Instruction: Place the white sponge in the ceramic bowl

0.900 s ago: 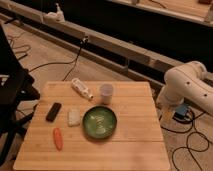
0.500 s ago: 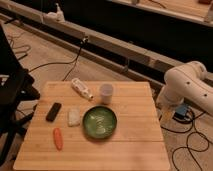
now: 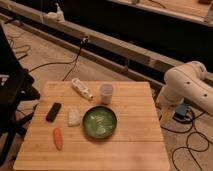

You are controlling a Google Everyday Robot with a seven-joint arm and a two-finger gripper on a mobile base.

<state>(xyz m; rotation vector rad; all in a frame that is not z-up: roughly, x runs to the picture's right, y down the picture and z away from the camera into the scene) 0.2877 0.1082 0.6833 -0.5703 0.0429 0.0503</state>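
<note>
The white sponge [image 3: 74, 117] lies flat on the wooden table [image 3: 135, 145], just left of the ceramic bowl [image 3: 100, 122]. The bowl is dark green and glossy with a lighter swirl inside, and nothing is in it. The white links of my arm [image 3: 187, 87] and its gripper show, off the table's right edge. The gripper itself is in view, and it is far from both the sponge and the bowl.
A white labelled bottle [image 3: 82, 89] lies at the table's back, with a white cup [image 3: 105, 93] beside it. A black flat device [image 3: 53, 111] and an orange carrot [image 3: 58, 138] lie at the left. A black chair [image 3: 12, 92] stands left of the table. Cables run over the floor.
</note>
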